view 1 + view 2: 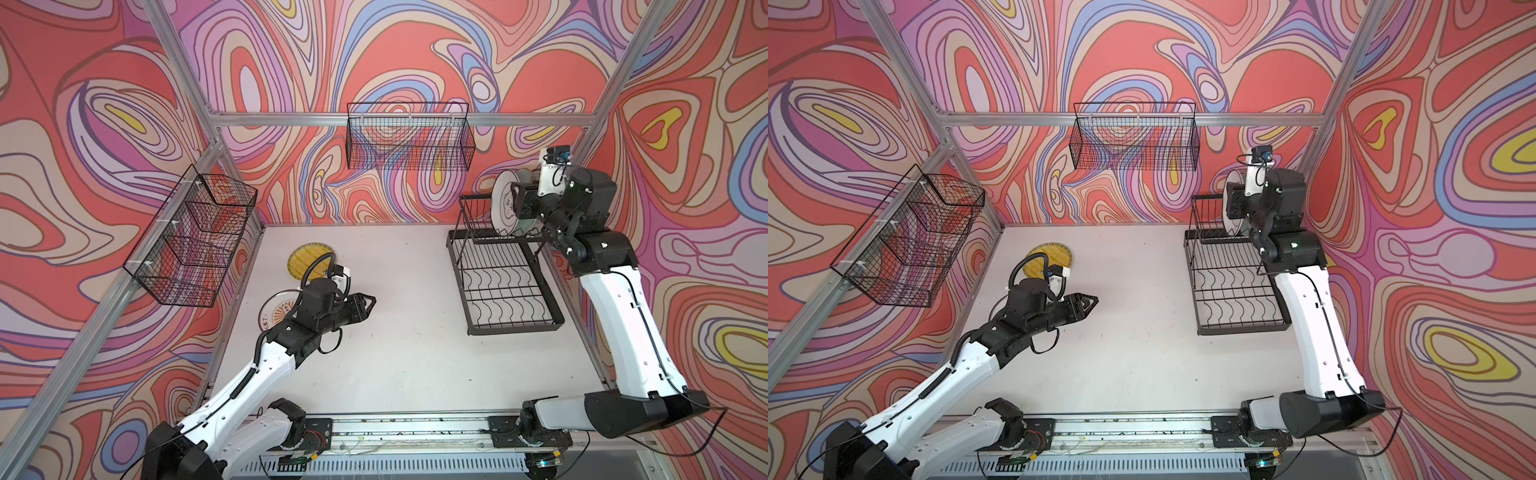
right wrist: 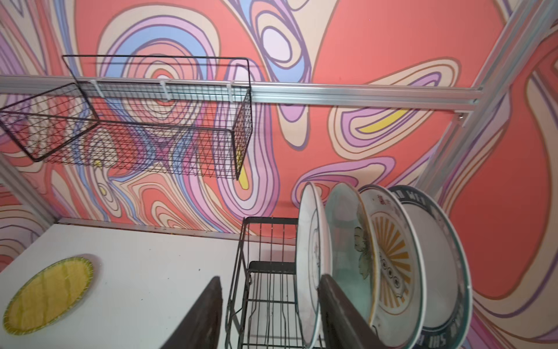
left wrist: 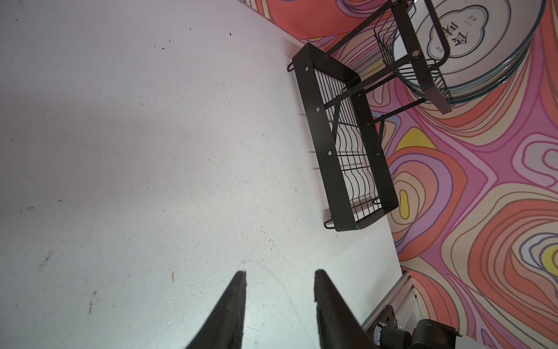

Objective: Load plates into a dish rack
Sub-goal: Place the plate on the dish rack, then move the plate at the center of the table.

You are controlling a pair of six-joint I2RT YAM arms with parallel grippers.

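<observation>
At the back right of the worktop (image 1: 415, 353), the black dish rack (image 1: 515, 328) holds four plates on edge in its raised upper tier. Seen from the right wrist, side by side, these are a white plate with Chinese characters (image 2: 311, 256), a pale green plate with a flower (image 2: 344, 235), an orange sunburst plate (image 2: 392, 241) and a white plate with a dark lettered rim (image 2: 437, 256). The right jaws are spread in front of the character plate. One finger (image 2: 205, 311) stands clear of its face; the other (image 2: 338, 308) overlaps the plates in view, though whether it touches them cannot be told. Two more plates lie flat on the left of the worktop — a yellow striped plate (image 1: 309, 259) near the back and, just in front of it, a second sunburst plate (image 1: 272, 318) partly hidden under the left arm (image 1: 266, 365). The left jaws hang above bare worktop toward the middle — spread, holding nothing.
</observation>
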